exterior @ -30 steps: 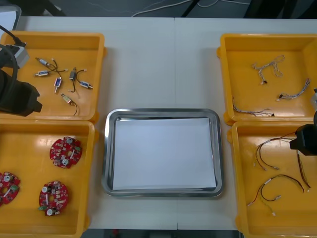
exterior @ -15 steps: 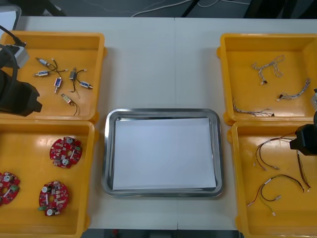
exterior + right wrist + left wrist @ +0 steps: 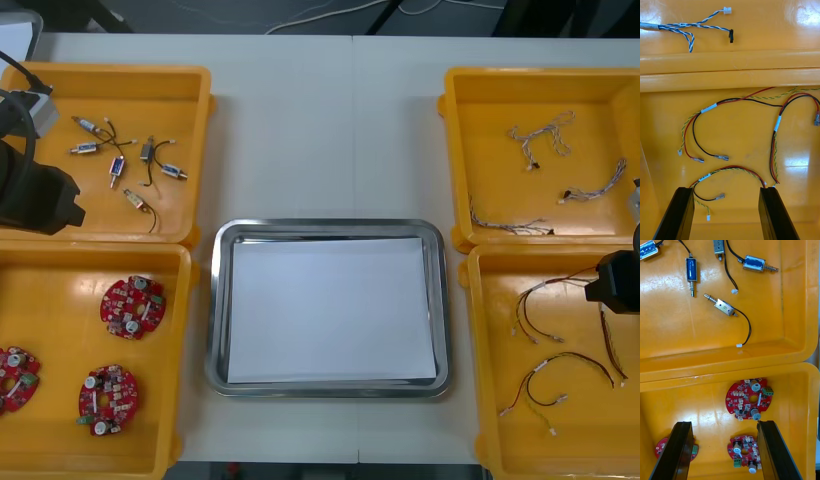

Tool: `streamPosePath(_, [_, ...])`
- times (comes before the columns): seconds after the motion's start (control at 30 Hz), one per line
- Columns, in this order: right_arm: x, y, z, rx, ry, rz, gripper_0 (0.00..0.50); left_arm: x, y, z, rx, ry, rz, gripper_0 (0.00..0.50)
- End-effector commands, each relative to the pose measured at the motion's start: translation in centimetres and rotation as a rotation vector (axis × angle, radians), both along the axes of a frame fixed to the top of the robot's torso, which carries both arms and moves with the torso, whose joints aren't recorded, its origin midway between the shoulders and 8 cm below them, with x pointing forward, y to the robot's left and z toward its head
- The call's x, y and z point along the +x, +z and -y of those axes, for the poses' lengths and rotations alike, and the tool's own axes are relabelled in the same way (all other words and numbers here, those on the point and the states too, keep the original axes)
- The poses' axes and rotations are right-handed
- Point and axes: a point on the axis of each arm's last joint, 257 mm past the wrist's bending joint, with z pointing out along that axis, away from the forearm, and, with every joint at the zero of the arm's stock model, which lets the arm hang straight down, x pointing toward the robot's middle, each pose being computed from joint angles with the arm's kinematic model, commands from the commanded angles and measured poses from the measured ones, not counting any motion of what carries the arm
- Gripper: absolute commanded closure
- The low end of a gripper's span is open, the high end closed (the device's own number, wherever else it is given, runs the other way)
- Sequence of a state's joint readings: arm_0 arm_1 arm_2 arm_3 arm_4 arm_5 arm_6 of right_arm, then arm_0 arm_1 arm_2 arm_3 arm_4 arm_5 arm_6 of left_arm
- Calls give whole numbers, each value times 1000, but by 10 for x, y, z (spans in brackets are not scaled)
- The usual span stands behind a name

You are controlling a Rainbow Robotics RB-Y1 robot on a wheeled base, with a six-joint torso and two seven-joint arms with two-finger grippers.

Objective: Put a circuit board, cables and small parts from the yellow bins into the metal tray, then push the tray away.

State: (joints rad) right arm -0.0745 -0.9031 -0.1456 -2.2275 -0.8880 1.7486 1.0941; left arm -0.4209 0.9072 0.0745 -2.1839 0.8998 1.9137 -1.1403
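The metal tray (image 3: 218, 300), white inside, lies at the table's middle with nothing in it. My left gripper (image 3: 724, 452) hangs open over the near left yellow bin (image 3: 60, 265), above round red circuit boards (image 3: 748, 399) (image 3: 745, 452). Small metal parts (image 3: 724, 307) with black leads lie in the far left bin (image 3: 190, 85). My right gripper (image 3: 725, 215) is open over the near right bin (image 3: 480, 350), with red and yellow cables (image 3: 730, 170) below its fingers. A twisted blue and white cable (image 3: 681, 28) lies in the bin beyond.
In the front view the left arm (image 3: 35, 190) sits at the left edge and the right arm (image 3: 615, 285) at the right edge. Three circuit boards (image 3: 132, 306) lie in the near left bin. Blue and white cables (image 3: 540, 135) lie in the far right bin.
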Motion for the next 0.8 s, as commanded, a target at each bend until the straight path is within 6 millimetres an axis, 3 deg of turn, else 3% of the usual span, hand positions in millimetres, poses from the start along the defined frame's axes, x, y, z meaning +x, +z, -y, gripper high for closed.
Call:
streamPosePath(0.03, [2,9,1,-15,29,37,0,-3,13,-19,68,-12,25,0])
streamPosePath(0.8, [2,9,1,-15,29,37,0,-3,13,-19,68,-12,25,0])
